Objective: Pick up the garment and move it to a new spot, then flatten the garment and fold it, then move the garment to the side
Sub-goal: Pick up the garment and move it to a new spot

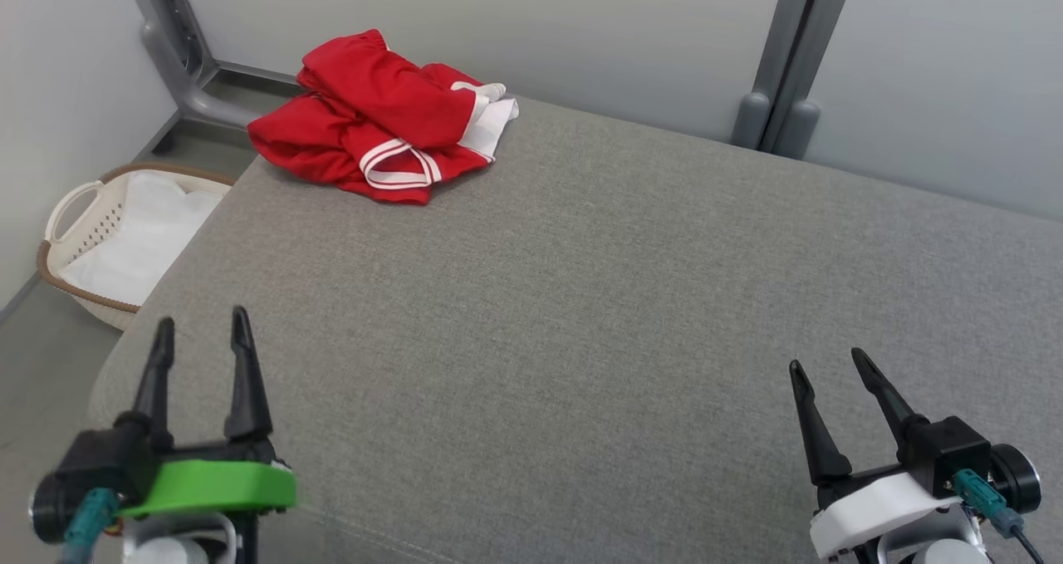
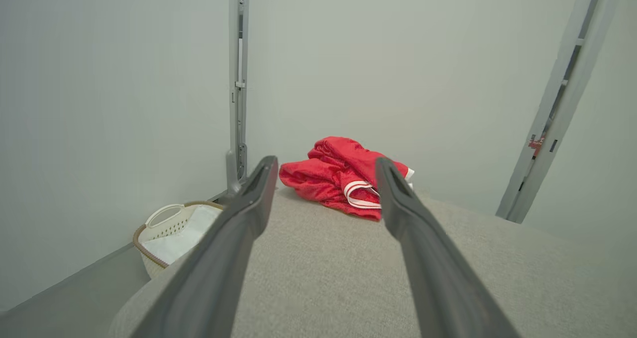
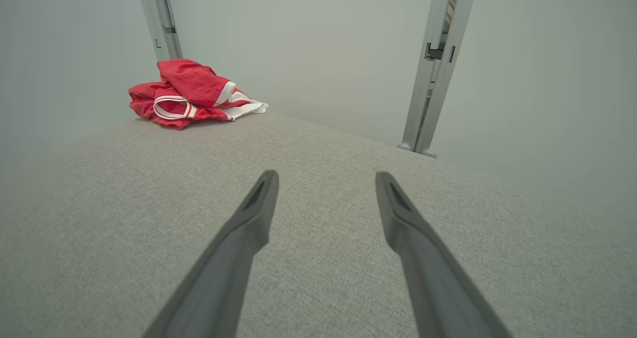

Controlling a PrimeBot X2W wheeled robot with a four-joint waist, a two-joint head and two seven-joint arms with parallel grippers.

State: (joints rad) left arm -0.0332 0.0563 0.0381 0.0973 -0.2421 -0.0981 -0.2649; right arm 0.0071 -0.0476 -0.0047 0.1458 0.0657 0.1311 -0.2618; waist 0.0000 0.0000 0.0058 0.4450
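Observation:
A red garment (image 1: 378,120) with white trim lies crumpled at the far left corner of the grey padded surface (image 1: 598,298). It also appears in the left wrist view as the garment (image 2: 338,176) straight ahead, and in the right wrist view as the garment (image 3: 189,94) at the upper left. My left gripper (image 1: 203,327) hovers over the near left of the surface, open and empty. Over the near right, my right gripper (image 1: 826,362) is open too, with nothing between its fingers. Both are far from the garment.
A white laundry basket (image 1: 91,215) with a brown rim stands on the floor left of the surface, cloth inside. Grey metal posts (image 1: 789,57) rise against the pale wall behind. The surface's left edge drops off near my left gripper.

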